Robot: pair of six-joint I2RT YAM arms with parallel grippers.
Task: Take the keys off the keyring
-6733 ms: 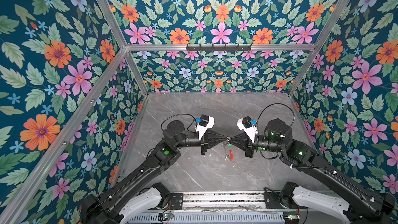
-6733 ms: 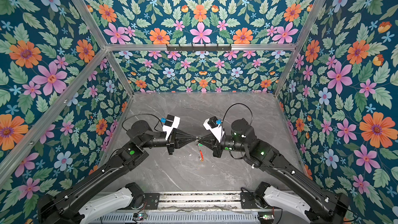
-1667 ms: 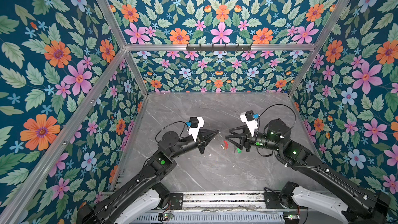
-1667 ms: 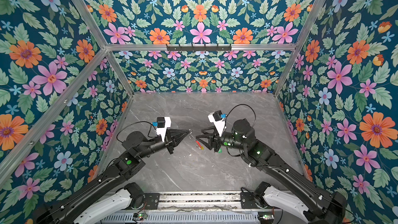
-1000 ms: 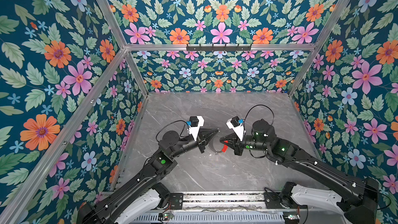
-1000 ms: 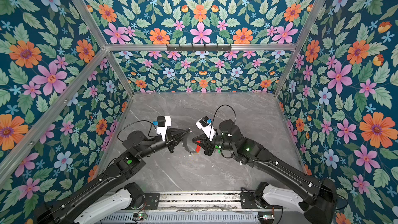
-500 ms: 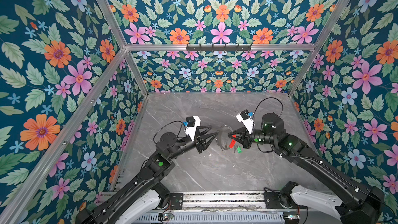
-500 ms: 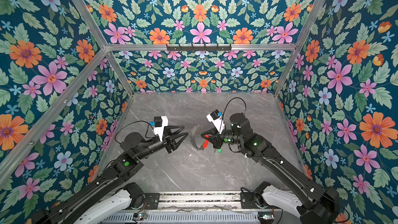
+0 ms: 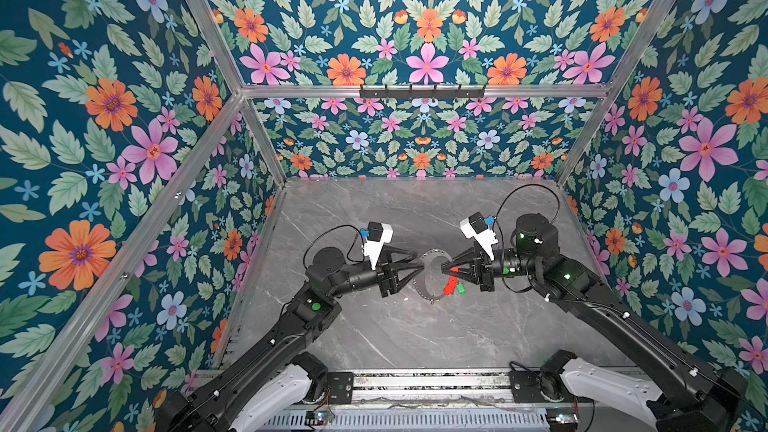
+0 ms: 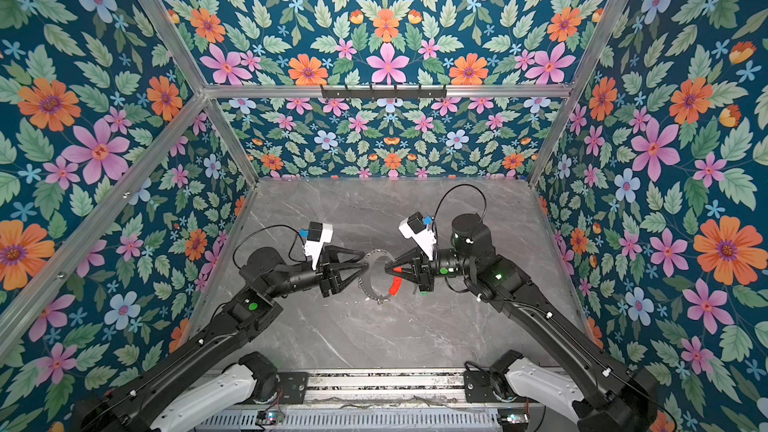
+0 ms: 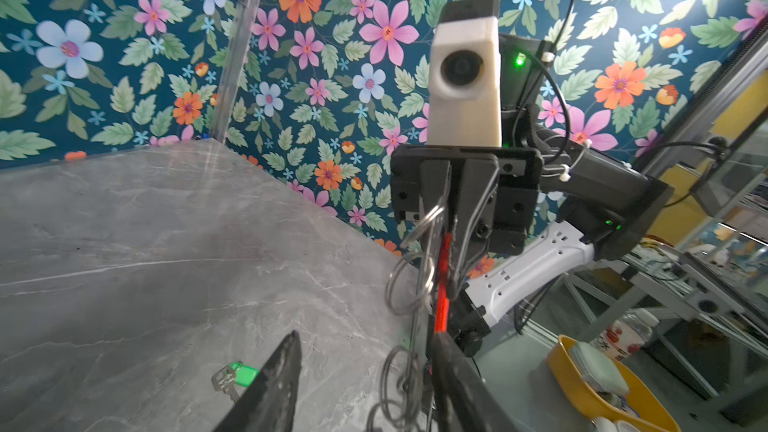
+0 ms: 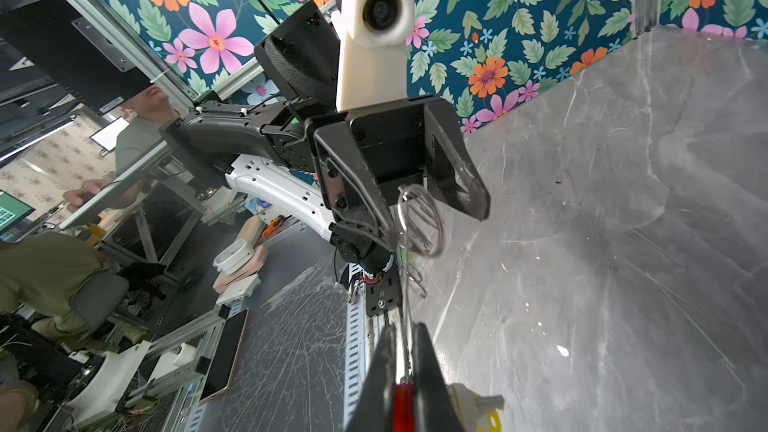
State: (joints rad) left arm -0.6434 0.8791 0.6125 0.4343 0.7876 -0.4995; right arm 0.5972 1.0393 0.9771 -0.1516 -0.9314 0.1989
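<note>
Roughly: left jaws loose, right jaws clamped

Left gripper (image 9: 420, 266) gaped half-wide, gripping nothing, a small ring (image 12: 419, 222) inside the gap. Keyring (image 9: 448, 287) hung upright over the table's (image 9: 374, 218) middle. Right gripper (image 9: 446, 270) pinched its red sleeve (image 11: 442, 284); green key (image 9: 460, 288) lay loose below.

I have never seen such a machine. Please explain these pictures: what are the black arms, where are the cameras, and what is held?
Two robot arms stand at a grey table, each ending in a two-finger gripper. Two pictures come from a camera pair high above. The other two come from small cameras on the wrists, each facing the opposite arm. The right gripper is shut on a wire keyring, partly red, holding it upright. The left gripper is open around the ring's other side. A green key lies loose on the table. A yellow key shows close to the right gripper; whether it is loose I cannot tell.
</note>
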